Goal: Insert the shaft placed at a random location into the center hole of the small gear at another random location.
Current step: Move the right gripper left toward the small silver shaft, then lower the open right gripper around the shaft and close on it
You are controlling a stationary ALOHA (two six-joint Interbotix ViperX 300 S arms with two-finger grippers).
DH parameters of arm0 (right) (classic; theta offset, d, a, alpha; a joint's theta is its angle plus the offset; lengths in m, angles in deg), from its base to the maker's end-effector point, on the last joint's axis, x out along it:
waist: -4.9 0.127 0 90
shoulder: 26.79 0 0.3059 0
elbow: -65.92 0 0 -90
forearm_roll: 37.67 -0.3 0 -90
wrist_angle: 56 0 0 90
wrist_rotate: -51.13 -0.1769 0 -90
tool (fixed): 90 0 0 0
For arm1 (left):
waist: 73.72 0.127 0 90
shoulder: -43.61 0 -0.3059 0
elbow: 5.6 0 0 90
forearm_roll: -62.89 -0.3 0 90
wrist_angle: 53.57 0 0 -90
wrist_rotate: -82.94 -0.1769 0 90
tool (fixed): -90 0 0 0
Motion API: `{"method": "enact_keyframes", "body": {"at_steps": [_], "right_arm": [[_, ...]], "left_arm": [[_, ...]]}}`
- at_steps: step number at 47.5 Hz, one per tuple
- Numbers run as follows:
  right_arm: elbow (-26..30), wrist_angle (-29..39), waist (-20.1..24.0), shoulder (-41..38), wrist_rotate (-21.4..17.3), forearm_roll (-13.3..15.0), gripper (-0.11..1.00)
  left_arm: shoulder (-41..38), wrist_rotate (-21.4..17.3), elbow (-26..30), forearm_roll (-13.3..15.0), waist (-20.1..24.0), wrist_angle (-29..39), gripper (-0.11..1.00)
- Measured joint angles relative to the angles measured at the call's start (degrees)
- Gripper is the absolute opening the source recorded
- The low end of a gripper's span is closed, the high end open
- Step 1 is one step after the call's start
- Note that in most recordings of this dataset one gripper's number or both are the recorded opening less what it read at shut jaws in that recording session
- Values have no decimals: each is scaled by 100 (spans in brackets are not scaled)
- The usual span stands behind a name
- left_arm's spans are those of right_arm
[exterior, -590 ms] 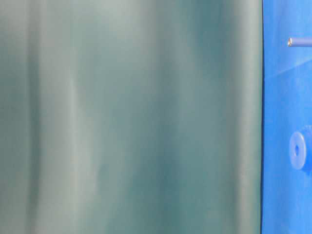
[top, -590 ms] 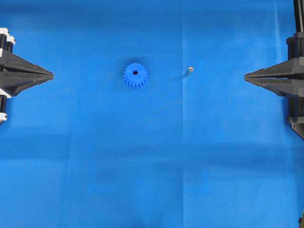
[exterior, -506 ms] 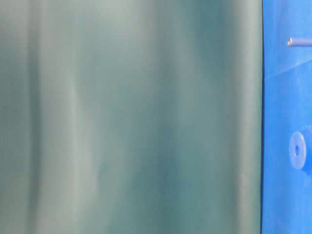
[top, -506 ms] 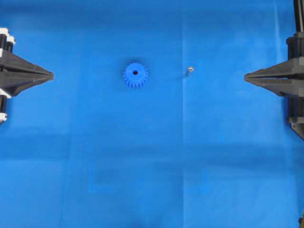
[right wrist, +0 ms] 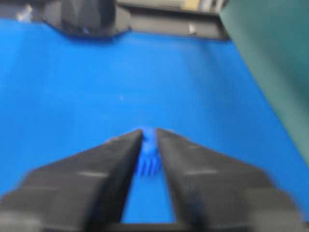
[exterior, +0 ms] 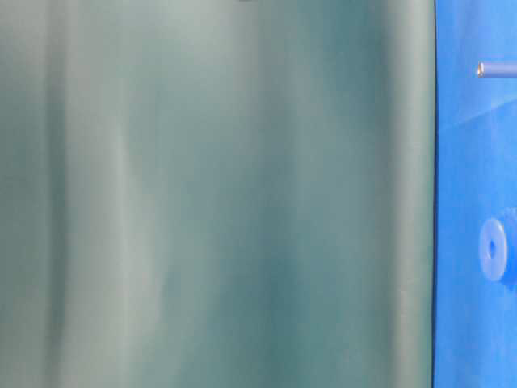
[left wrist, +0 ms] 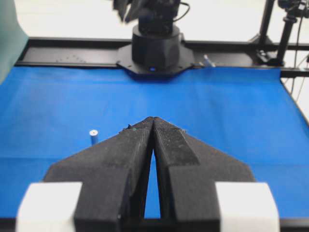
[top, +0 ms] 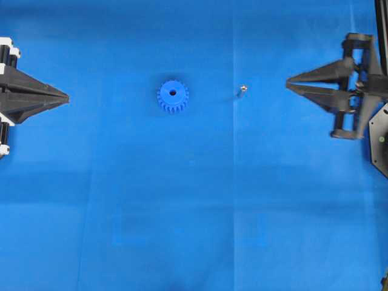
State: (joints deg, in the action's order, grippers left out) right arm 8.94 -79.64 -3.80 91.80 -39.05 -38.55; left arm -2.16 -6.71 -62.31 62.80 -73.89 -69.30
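We find the shaft (top: 242,89) standing on end on the blue desk (top: 194,212), a tiny silvery dot slightly right of the middle in the overhead view, with nothing touching it. To its left, well apart, the small gear (top: 173,96) lies flat, its center hole (top: 173,93) facing up and unfilled. In the table-level view the shaft (exterior: 494,69) and gear (exterior: 497,249) appear at the right edge beside a green backdrop (exterior: 218,194). Our right claw (top: 287,83) points toward the shaft from the right, near it but apart; its tips stand slightly parted, with a narrow gap visible in the blurred wrist view, and it holds nothing. Our left claw (top: 66,96) rests at the far left edge, its tips pressed together and gripping nothing.
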Motion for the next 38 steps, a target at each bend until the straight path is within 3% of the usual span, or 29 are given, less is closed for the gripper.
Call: {"method": "enact_keyframes", "body": {"at_steps": [7, 9, 16, 27, 38], "right_arm": [[0, -527, -53, -949, 0, -229, 78], [0, -729, -97, -1248, 0, -308, 84], [26, -1389, -158, -2232, -9, -624, 71], [352, -1837, -176, -3533, -9, -976, 73], [554, -1960, -202, -4307, -9, -1301, 72]], "left_arm": [[9, 0, 0, 9, 0, 0, 0], [0, 9, 0, 9, 0, 9, 0], [0, 9, -9, 0, 9, 0, 0], [9, 9, -9, 0, 0, 0, 0], [26, 9, -62, 0, 0, 0, 0]]}}
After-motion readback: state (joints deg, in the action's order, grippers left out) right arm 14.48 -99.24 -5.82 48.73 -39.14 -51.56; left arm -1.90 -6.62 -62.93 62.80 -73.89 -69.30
